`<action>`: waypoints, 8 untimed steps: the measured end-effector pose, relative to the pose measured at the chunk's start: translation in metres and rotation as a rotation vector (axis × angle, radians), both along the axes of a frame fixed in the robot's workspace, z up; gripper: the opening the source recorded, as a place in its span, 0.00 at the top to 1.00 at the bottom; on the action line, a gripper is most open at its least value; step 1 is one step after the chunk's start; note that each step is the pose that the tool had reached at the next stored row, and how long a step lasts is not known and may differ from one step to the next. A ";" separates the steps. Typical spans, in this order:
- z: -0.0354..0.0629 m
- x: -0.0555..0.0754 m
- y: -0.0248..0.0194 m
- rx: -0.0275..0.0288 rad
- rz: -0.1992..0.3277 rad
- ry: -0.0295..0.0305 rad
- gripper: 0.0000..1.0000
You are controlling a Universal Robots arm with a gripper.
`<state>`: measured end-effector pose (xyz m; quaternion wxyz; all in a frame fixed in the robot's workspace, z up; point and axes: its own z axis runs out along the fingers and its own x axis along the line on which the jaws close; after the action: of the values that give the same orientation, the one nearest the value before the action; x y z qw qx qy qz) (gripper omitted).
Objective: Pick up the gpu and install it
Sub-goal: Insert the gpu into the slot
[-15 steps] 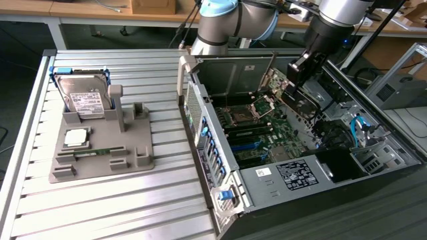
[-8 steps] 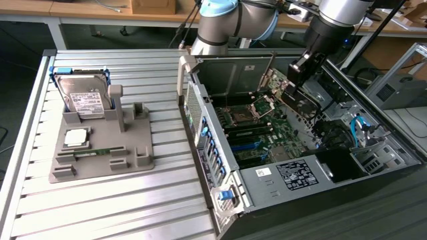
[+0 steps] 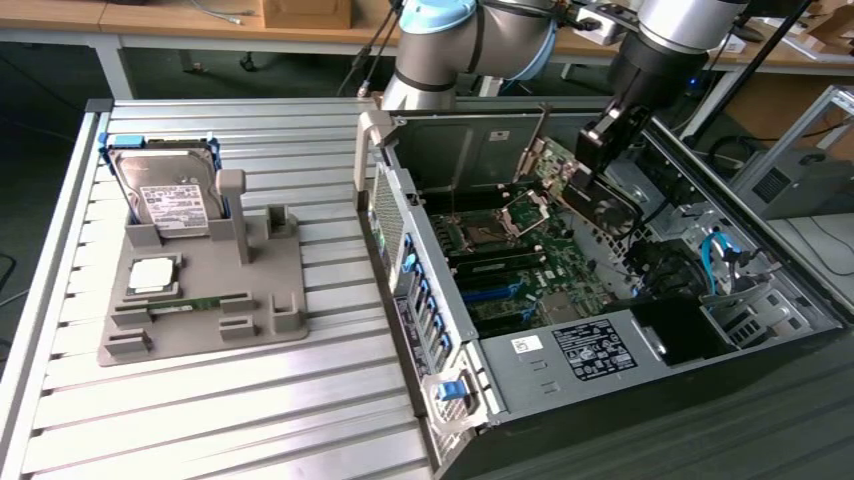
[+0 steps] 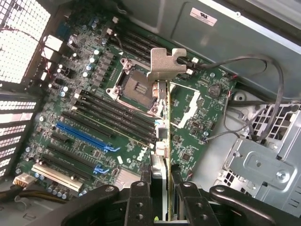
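My gripper [image 4: 163,203] is shut on the gpu [image 4: 163,123], a thin card that I see edge-on in the wrist view, with its silver bracket [image 4: 165,63] at the far end. The card hangs above the green motherboard [image 4: 94,117], near the CPU socket [image 4: 138,87] and apart from the blue slot [image 4: 84,136]. In the exterior view the gripper [image 3: 603,142] holds the gpu [image 3: 567,180] tilted inside the open computer case [image 3: 400,230], over the motherboard [image 3: 521,265].
A grey fixture [image 3: 274,310] on the slatted table holds a silver hard drive [image 3: 167,195], a CPU chip [image 3: 151,275] and a green memory stick [image 3: 187,303]. Inside the case are a power supply [image 3: 587,345], loose cables [image 4: 254,94] and a metal drive cage [image 4: 263,165].
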<state>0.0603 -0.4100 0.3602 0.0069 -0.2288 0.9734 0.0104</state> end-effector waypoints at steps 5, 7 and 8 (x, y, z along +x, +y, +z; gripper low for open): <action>0.0000 0.000 0.0000 0.0000 0.024 0.0000 0.73; 0.0000 0.000 0.0000 0.0000 0.034 0.0000 0.73; 0.0000 0.000 0.0000 -0.0001 0.039 0.0000 0.73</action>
<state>0.0603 -0.4100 0.3602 0.0067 -0.2475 0.9688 0.0105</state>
